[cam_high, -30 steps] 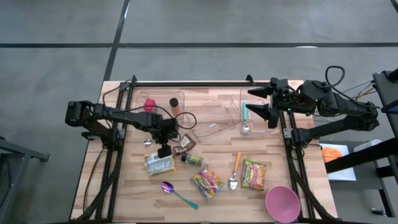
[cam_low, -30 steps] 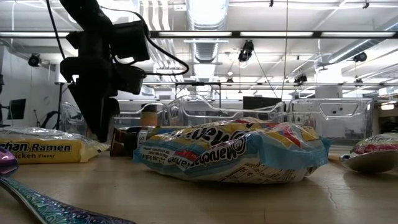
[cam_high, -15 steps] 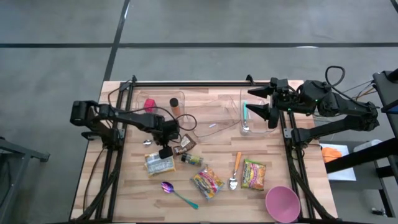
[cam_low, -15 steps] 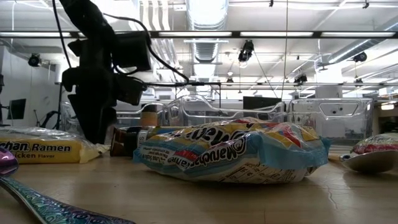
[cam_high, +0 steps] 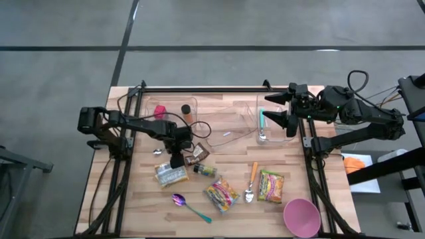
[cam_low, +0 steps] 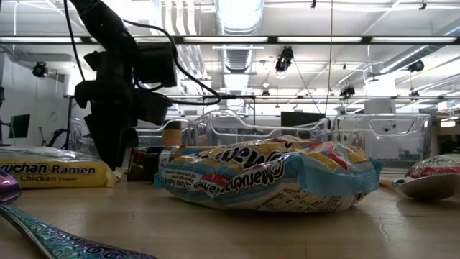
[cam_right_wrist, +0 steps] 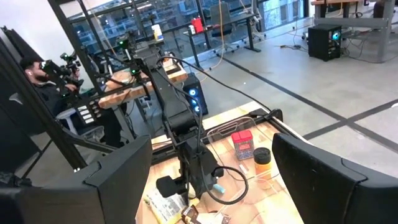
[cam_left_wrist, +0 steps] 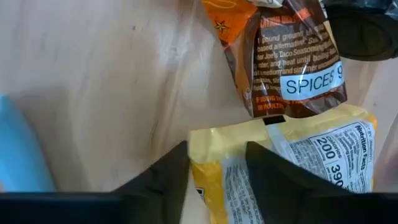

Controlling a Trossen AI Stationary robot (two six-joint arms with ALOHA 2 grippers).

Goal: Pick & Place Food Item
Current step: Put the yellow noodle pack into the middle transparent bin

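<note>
the wooden bench (cam_high: 232, 133) carries three clear bins at the back and a scatter of packets and spoons nearer the front. the left arm reaches in from the left, its left tool (cam_high: 176, 161) down at the yellow chicken ramen packet (cam_high: 170, 174) — in the left wrist view the two dark fingers (cam_left_wrist: 166, 176) sit either side of the packet's corner, touching it, though i cannot tell whether they are clamped. just beside it lies a brown spice packet (cam_left_wrist: 292, 59). the right tool (cam_high: 284, 108) hangs over the right-hand bin (cam_high: 279, 127), fingers apart and empty. a pink bowl (cam_high: 302, 217) sits at the front right corner.
</note>
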